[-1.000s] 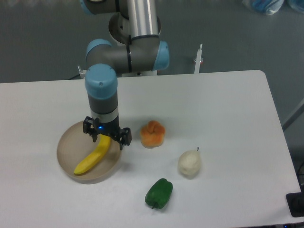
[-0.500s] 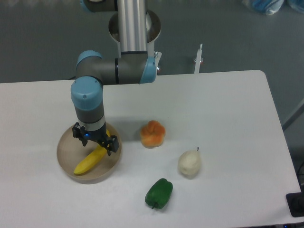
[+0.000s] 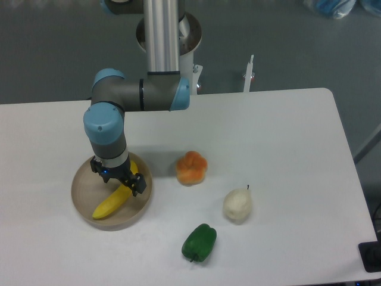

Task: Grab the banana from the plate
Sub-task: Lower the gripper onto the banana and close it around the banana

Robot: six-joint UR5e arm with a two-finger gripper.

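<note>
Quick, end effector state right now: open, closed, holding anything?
End effector: open, fingers straddling the banana on the plate; not holding it yet.

The hand (image 3: 117,177) sits low over the plate (image 3: 83,182), straddling the upper part of the banana (image 3: 112,202), so the arm's wrist blocks any approach from above and behind there. The plate's low rim rings the banana on all sides. To the right, an orange fruit (image 3: 191,168) stands near the plate; a white pear (image 3: 237,205) and green pepper (image 3: 199,242) lie farther off on the surface (image 3: 286,137).
</note>
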